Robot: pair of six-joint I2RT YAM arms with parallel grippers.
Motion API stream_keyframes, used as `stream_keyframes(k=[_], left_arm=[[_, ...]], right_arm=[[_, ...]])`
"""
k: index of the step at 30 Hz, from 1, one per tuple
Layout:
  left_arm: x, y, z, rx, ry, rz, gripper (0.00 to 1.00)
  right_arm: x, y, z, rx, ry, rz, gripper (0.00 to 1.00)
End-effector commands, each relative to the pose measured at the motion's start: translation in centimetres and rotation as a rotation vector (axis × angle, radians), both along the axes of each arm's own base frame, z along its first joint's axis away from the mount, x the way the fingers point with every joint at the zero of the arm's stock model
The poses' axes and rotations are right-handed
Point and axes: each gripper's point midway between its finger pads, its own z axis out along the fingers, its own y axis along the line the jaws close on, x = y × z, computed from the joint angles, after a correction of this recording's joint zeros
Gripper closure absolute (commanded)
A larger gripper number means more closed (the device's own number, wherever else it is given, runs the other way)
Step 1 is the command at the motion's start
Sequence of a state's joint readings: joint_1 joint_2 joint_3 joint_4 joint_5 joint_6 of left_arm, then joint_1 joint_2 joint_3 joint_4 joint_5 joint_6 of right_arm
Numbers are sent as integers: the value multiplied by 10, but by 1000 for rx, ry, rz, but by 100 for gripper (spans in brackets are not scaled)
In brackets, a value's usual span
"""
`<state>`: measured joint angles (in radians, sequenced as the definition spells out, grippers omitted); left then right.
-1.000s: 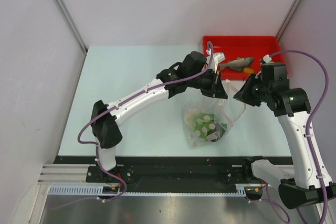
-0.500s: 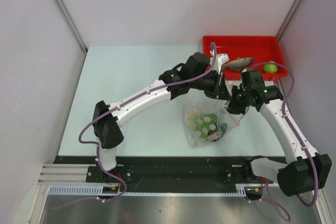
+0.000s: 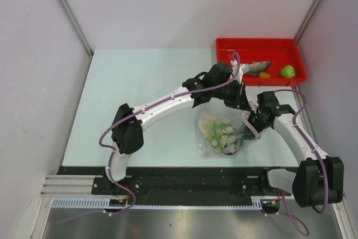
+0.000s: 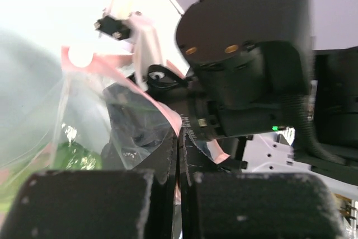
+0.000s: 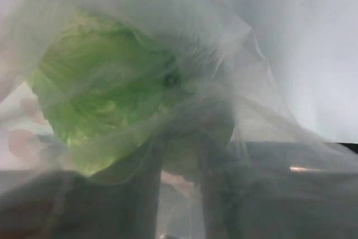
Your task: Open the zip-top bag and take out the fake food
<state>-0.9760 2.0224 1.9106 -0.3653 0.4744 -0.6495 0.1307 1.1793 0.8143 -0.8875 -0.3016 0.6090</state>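
The clear zip-top bag (image 3: 219,134) lies mid-table with the leafy green lettuce piece (image 3: 222,135) inside. My left gripper (image 3: 239,103) is shut on the bag's upper edge; in the left wrist view the jaws (image 4: 180,155) pinch the pinkish zip strip (image 4: 162,107). My right gripper (image 3: 249,131) is at the bag's mouth on the right side. In the right wrist view, blurred by plastic film, its fingers (image 5: 142,194) stand apart just below the lettuce (image 5: 106,104). The grey fish (image 3: 257,68), orange fruit (image 3: 264,75) and light green fruit (image 3: 287,71) lie in the red tray (image 3: 229,46).
The red tray stands at the table's far right corner, just behind both grippers. The right arm's wrist (image 4: 246,71) fills the left wrist view, close to the left gripper. White walls enclose the table on both sides.
My right arm left the light green fruit in the tray, then came back down to the bag's mouth. My left gripper shifted slightly right and nearer, still holding the bag's edge.
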Motion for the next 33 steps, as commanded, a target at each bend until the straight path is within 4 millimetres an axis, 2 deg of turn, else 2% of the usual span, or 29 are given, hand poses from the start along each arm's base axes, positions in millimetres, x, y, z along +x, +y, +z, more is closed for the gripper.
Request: stream_keyframes(k=[1, 5, 11, 17, 19, 23, 26, 30, 33], left_arm=[[5, -15, 15, -63, -9, -3, 100], [2, -19, 1, -43, 10, -11, 100], [-1, -17, -8, -24, 22, -15, 100], [-5, -18, -15, -16, 49, -20, 100], [-8, -20, -19, -12, 57, -25, 100], [-14, -24, -23, -9, 72, -39, 100], [-16, -24, -27, -1, 76, -44, 100], [-18, -23, -32, 7, 87, -46, 100], [-21, -21, -36, 12, 92, -45, 100]], right_arm=[[0, 1, 2, 54, -9, -1, 62], [-11, -4, -3, 44, 30, 3, 50], [-31, -14, -10, 3, 86, 14, 43], [-23, -6, -26, 55, 97, -20, 43], [-19, 3, -28, 107, 98, -23, 42], [-18, 15, -38, 156, 120, -33, 35], [-15, 16, -51, 164, 118, -49, 32], [-20, 19, -66, 178, 152, -68, 28], [-18, 20, -67, 189, 146, -76, 28]])
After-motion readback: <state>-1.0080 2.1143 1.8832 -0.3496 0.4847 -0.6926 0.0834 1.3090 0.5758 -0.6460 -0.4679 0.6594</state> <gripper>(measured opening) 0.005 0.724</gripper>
